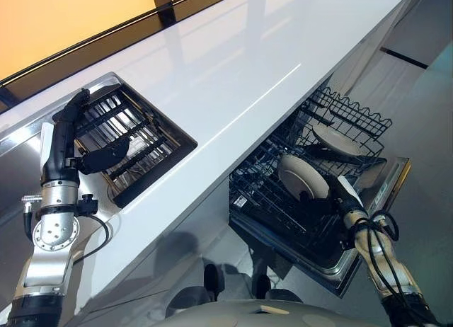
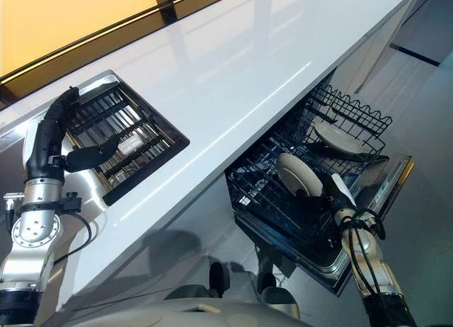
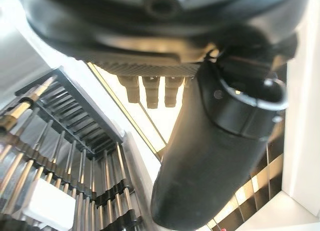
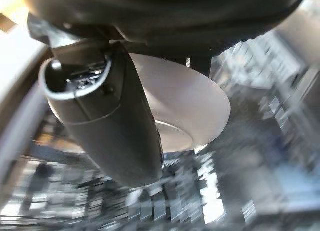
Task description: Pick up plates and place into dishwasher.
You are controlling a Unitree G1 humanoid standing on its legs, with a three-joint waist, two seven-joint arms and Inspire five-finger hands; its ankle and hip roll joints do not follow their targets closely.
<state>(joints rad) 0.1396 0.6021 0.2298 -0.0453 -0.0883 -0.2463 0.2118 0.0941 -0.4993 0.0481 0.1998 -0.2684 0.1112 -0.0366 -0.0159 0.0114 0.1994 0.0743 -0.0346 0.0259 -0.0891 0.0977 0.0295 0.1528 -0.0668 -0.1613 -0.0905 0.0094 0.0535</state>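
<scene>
The right hand (image 1: 338, 191) pinches a pale plate (image 1: 302, 175) on edge over the dishwasher's dark wire rack (image 1: 283, 199), a second plate (image 1: 337, 139) standing farther back, while the left hand (image 1: 99, 156) hovers with relaxed fingers over the drying rack (image 1: 138, 139) sunk in the white worktop (image 1: 233, 72)

Two plates sit in the dishwasher rack (image 1: 311, 192): one plate (image 1: 303, 176) stands on edge near the middle of the rack, and a second plate (image 1: 337, 139) lies toward the rack's far corner. There is one dishwasher rack, pulled out below the front edge of one long white counter (image 1: 233, 72). One dark drying rack (image 1: 131, 139) is set into the counter near its left end. Two robot hands appear: one left hand (image 1: 95, 157) and one right hand (image 1: 333, 189).
</scene>
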